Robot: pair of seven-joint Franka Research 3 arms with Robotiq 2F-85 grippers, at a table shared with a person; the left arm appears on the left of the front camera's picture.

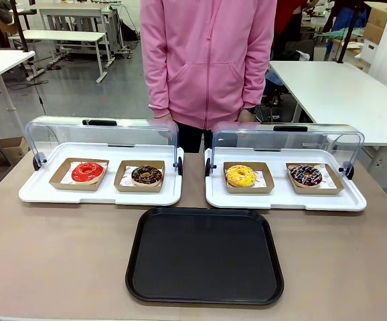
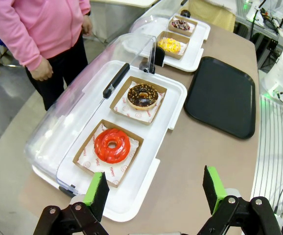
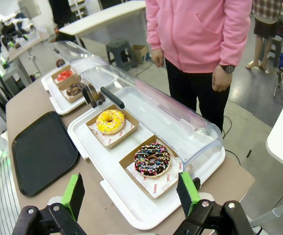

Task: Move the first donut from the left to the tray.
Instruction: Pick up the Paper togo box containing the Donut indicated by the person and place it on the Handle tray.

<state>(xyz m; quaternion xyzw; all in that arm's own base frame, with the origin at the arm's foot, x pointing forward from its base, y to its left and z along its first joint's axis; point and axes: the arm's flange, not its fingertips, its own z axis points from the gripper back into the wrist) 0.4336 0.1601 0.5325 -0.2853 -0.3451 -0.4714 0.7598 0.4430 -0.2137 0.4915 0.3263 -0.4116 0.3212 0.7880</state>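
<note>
Red donut (image 1: 88, 172) in cardboard box (image 1: 57, 180).

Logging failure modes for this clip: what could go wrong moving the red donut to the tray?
The glossy red donut sits low in its cardboard box, so the open left gripper might catch the box wall or smear the glaze. The clear lid swung back behind it might get bumped.

The first donut from the left (image 2: 112, 145), just ahead of the left end effector (image 2: 156, 182), is glossy bright red. It lies on white paper (image 2: 109, 171) with small red print, in a brown cardboard box (image 2: 90, 141). The donut beyond it (image 2: 142, 95) is chocolate brown with pale flecks. The tray (image 2: 222, 95) is plain black. Ahead of the right end effector (image 3: 130, 188), the near donut (image 3: 152, 159) is dark with many-coloured sprinkles, and the farther donut (image 3: 110, 121) is yellow. The pads (image 2: 213, 185) are green. The surface (image 2: 190, 176) is beige-brown.
</note>
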